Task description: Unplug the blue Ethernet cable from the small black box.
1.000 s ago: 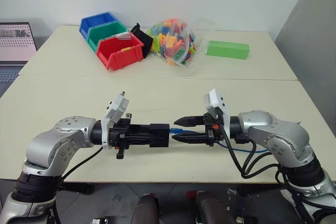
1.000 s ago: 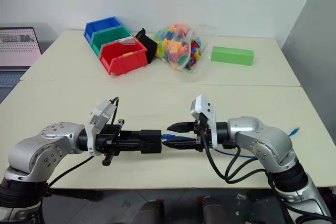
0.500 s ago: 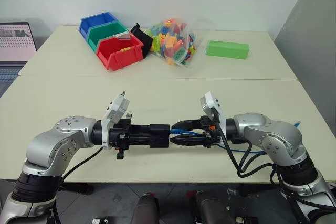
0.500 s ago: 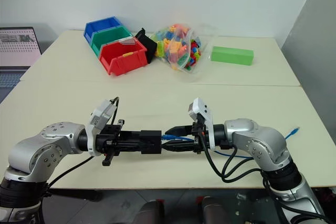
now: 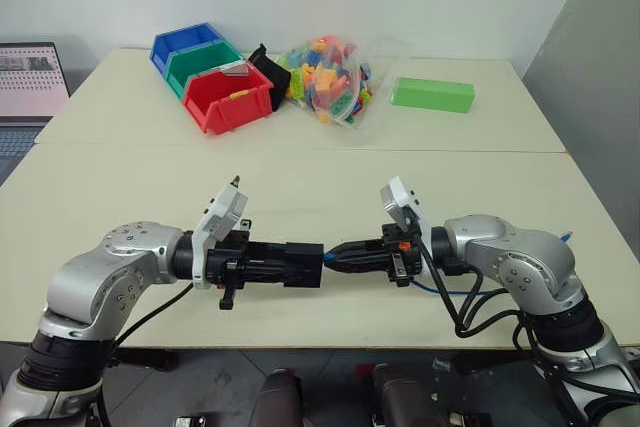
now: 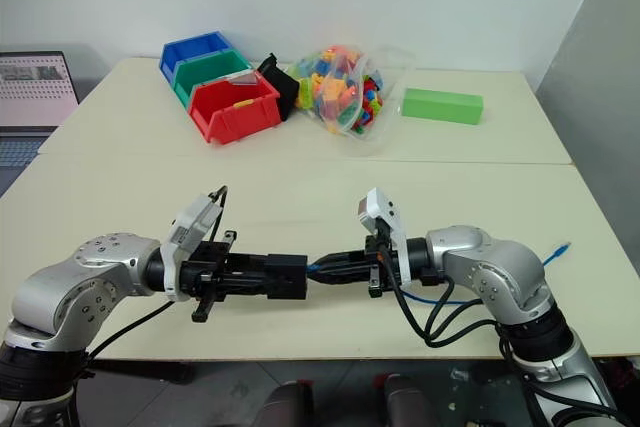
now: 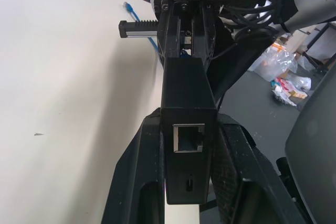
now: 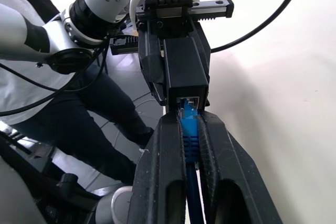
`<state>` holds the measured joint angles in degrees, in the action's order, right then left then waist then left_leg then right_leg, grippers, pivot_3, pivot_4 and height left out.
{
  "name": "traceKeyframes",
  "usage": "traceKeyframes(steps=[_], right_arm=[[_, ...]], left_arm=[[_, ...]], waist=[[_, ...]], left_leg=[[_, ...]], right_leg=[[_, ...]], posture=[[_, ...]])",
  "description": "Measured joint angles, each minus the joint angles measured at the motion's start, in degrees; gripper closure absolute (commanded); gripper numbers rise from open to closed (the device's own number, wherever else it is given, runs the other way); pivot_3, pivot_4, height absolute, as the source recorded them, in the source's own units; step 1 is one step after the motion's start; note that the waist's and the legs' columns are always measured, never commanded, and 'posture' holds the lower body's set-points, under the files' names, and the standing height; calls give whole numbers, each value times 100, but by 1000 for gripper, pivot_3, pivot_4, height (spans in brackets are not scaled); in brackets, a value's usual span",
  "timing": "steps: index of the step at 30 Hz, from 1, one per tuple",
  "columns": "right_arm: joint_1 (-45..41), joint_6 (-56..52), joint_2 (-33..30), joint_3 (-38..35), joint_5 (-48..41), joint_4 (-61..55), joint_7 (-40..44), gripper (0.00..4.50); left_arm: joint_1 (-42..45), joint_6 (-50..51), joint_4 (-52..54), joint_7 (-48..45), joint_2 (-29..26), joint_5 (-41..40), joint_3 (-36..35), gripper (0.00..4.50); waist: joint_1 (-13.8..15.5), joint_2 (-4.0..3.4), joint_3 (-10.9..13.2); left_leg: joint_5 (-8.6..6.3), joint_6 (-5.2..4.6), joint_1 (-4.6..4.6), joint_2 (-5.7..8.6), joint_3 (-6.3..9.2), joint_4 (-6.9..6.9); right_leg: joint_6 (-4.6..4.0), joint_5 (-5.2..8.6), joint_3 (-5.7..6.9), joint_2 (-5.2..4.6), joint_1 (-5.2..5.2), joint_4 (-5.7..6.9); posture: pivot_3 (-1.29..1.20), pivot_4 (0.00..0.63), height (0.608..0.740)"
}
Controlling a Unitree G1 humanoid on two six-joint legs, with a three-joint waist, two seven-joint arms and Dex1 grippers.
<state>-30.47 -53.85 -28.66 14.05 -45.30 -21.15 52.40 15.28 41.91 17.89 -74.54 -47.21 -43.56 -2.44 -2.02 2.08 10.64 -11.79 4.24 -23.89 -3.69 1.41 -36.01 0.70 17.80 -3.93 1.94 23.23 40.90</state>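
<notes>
- The left gripper (image 5: 290,263) clamps the small matte-black box (image 8: 185,70) above the cream table's (image 5: 300,182) front edge.
- The right gripper (image 8: 188,129) is closed on the thin bright-blue Ethernet cable (image 8: 189,132) at its plug, seated in the box's port.

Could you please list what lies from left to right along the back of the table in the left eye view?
Blue plastic bin → green plastic bin → red plastic bin → clear bag of colourful toy bricks → flat green rectangular block.
</notes>
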Motion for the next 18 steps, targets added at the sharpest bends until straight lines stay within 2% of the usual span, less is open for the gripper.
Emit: traceKeyframes(steps=[5,8,13,15,18], right_arm=[[-17,-174,-64,24,-70,47,114,4460],[93,-173,-402,-82,-14,197,165,4462],[397,-16,-622,-237,215,393,153,4463],[468,179,-570,-343,398,504,19,4463],[127,789,-26,-596,986,1064,-779,4464]], left_arm=[[-138,-47,88,8,-32,-4,34,3706],[-241,-47,-43,90,-52,19,-3,3706],[-242,208,-296,376,-56,-205,-451,3706],[-245,254,-317,455,-77,-256,-601,3706],[-234,223,-563,790,-57,-140,-717,3706]], waist=[[-1,0,0],[0,0,1],[-1,0,1],[-10,0,1],[-94,-8,6]], left_leg=[[0,0,0,0,0,0],[0,0,0,1,-2,0],[0,-1,-1,0,-1,3],[0,0,0,0,-5,3],[0,0,2,-1,-4,2]], right_leg=[[0,0,0,0,0,-1],[0,0,0,-1,0,-3],[0,1,0,0,3,-3],[0,1,0,0,3,-3],[6,-3,-3,2,5,1]], posture=[[0,150,740],[0,150,740],[0,150,740],[0,150,740],[0,150,740]])
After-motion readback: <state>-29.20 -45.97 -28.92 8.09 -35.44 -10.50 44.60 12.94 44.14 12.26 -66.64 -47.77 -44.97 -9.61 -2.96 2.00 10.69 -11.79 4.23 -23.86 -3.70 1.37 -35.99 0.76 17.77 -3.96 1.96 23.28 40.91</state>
